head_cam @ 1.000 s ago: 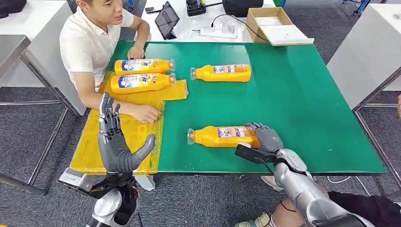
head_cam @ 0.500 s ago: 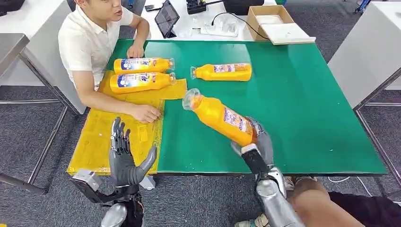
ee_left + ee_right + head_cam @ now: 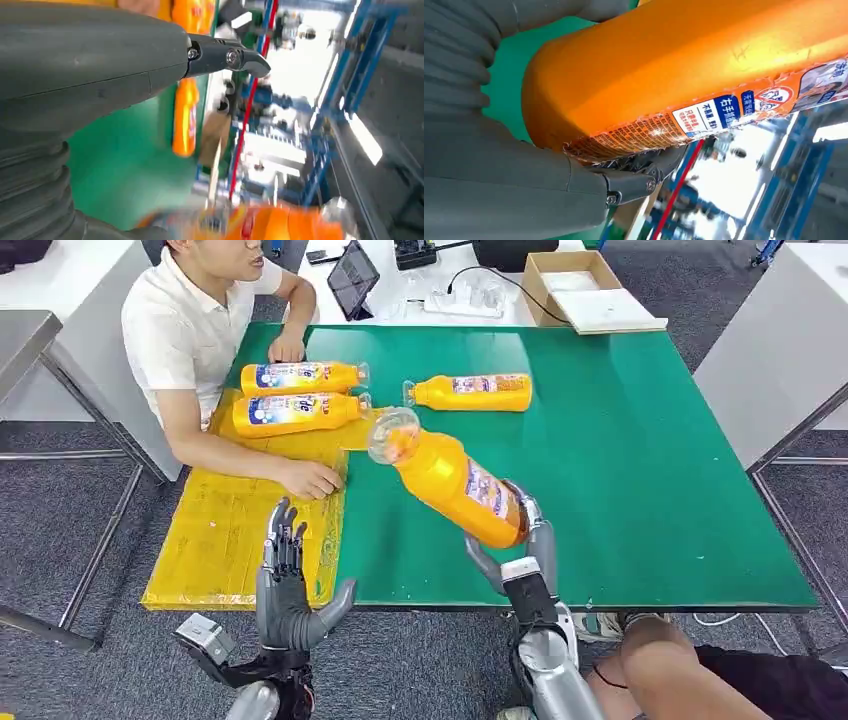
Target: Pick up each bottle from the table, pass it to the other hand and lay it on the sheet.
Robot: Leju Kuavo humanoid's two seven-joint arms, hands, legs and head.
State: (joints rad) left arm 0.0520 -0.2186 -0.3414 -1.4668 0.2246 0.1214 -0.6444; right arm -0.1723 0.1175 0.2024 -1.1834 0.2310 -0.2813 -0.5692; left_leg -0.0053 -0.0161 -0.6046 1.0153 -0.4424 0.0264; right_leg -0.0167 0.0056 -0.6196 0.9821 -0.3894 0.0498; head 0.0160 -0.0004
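Observation:
My right hand grips the base of an orange bottle and holds it above the green table, clear cap tilted up toward the far left. The right wrist view shows that orange bottle close up against my thumb. My left hand stands upright and open at the near edge of the yellow sheet, fingers apart. Two orange bottles lie side by side on the sheet's far end. A third bottle lies on the table beyond the held one.
A person in a white shirt sits at the table's left side, one hand resting on the sheet, the other on the table's far corner. A cardboard box and a tablet stand on the white table behind.
My right hand has lifted the near bottle off the table and swung it up and to the left. My left hand has moved down.

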